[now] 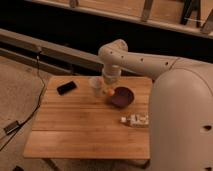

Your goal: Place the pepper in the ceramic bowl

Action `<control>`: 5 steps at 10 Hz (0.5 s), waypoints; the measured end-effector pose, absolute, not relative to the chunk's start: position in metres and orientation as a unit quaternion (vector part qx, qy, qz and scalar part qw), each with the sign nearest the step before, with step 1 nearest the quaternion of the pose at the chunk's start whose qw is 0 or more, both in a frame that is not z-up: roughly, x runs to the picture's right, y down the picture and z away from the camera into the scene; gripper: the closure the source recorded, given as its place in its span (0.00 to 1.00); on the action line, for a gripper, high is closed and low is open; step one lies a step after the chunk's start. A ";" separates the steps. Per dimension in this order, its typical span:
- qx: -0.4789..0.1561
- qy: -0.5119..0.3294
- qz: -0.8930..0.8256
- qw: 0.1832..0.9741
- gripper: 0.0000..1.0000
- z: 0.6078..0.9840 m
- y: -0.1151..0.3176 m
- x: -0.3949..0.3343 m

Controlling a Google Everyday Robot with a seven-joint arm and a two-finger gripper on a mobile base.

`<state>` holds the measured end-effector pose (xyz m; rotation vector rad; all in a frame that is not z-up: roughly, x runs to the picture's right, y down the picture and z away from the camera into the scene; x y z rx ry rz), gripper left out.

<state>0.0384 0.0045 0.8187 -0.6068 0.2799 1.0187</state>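
My gripper [107,90] hangs from the white arm over the far middle of the wooden table [75,130]. It is shut on the small orange pepper [110,92], which shows at its tip. The pepper hangs just left of the rim of the dark maroon ceramic bowl [123,97], well above the table. The bowl sits right of the gripper and looks empty inside.
A pale translucent cup [95,86] stands right beside the gripper on its left. A black phone [66,88] lies at the far left of the table. A white labelled bottle [136,120] lies on its side in front of the bowl. My large white arm body fills the right side.
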 end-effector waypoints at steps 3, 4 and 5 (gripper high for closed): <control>-0.285 0.144 0.525 0.789 1.00 0.836 0.009 0.057; -0.283 0.151 0.540 0.778 1.00 0.842 0.012 0.066; -0.283 0.156 0.547 0.772 1.00 0.845 0.014 0.071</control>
